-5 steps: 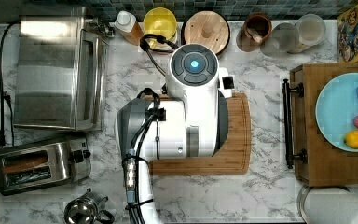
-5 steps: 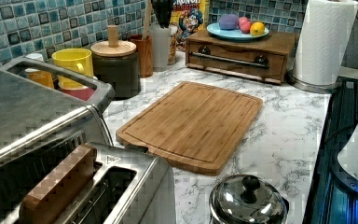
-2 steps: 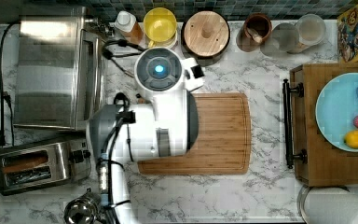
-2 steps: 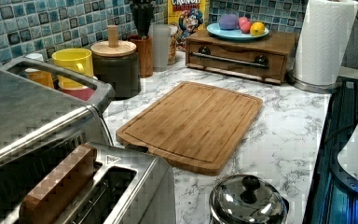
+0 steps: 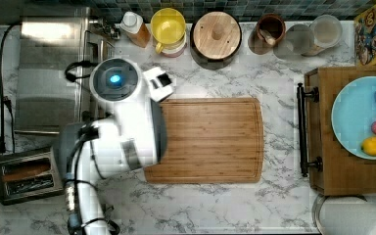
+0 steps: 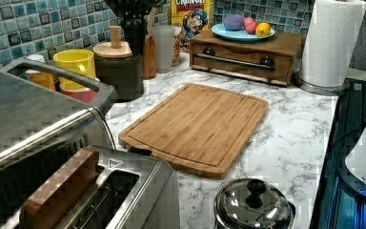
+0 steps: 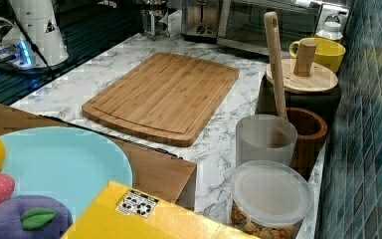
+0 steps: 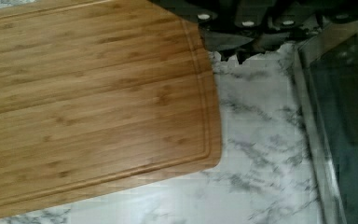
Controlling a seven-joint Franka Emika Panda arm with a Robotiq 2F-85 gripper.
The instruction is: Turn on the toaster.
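Steel toaster [image 5: 27, 175], white-grey marbled counter [image 5: 225, 205]

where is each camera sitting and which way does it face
Top view: overhead, looking straight down on the marble counter; white robot arm covers the bamboo cutting board's left end.
Left view: low behind the small brushed-steel pop-up toaster, facing the round blue plate; arm base at the left view's right.
Right view: beside the plate, facing the toaster; arm base at the right view's upper left.
Wrist view: on the arm, looking down at board and counter.
All share the board.
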